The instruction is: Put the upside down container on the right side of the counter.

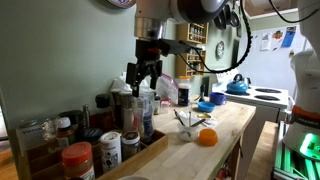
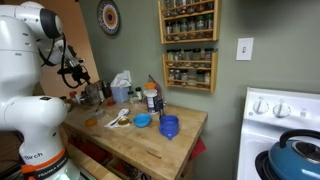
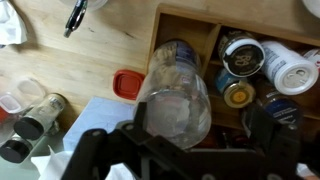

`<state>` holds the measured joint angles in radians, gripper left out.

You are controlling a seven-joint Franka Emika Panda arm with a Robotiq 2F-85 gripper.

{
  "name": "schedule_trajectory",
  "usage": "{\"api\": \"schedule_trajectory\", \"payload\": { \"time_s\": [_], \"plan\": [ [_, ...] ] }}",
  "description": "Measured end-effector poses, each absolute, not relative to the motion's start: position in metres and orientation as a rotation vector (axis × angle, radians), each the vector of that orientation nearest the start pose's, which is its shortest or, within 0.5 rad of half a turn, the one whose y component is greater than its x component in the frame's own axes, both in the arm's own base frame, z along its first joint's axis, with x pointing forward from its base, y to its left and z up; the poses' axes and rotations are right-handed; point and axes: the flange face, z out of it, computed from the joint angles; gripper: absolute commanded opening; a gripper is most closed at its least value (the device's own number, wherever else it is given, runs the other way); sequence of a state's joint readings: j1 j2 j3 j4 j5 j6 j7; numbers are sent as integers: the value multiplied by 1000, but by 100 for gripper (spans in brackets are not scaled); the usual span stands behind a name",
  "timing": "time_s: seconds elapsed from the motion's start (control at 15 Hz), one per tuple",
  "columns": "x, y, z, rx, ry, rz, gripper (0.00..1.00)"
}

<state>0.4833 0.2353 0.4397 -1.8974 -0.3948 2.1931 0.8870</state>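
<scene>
My claw (image 1: 146, 77) hangs over the crowded end of the counter (image 1: 226, 124), and the upside down container (image 3: 178, 92) sits straight below it. That is the 1 relation my next move turns on, because the approach is down and not sideways.

In the wrist view the container's long axis runs almost along my line of sight. I look onto its clear upper end, and its far, lower end looks darker. So I judge that it stands upright, or nearly so, at the edge of a wooden tray (image 3: 205, 22) that holds spice jars (image 3: 245, 57). A red lid (image 3: 127, 85) lies just beside it on the bare wood.

My 2 fingers (image 3: 92, 158) are spread wide, 1 on each side of the cylinder. I see no contact with it, so I take it that I hold nothing. In an exterior view the claw is above the container (image 1: 142, 108) with a gap between them.

As I judge it, I need to drop straight down and close across the round wall, keeping clear of the tray's jars on 1 side.

I have only 1 arm, so there is no choice of which is nearer.

Most jar labels are too small to read in any view. On my white base, dark lettering (image 2: 35, 157) seems to end in "rch".
</scene>
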Motion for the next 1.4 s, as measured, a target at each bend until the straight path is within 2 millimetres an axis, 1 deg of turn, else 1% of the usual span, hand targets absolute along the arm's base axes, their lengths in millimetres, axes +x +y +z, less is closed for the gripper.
{"api": "schedule_trajectory", "payload": {
  "time_s": [0.2,0.4,0.6,0.67,0.8,1.07,1.4],
  "plan": [
    [402,485,390,-3165,-381,-364,100],
    [417,478,389,-3167,-346,-354,100],
    [425,469,397,-3127,-386,-272,100],
    [426,466,402,-3097,-420,-227,100],
    [430,463,408,-3087,-426,-233,100],
    [428,465,404,-3090,-430,-225,100],
    [429,465,404,-3090,-429,-226,100]
  ]
}}
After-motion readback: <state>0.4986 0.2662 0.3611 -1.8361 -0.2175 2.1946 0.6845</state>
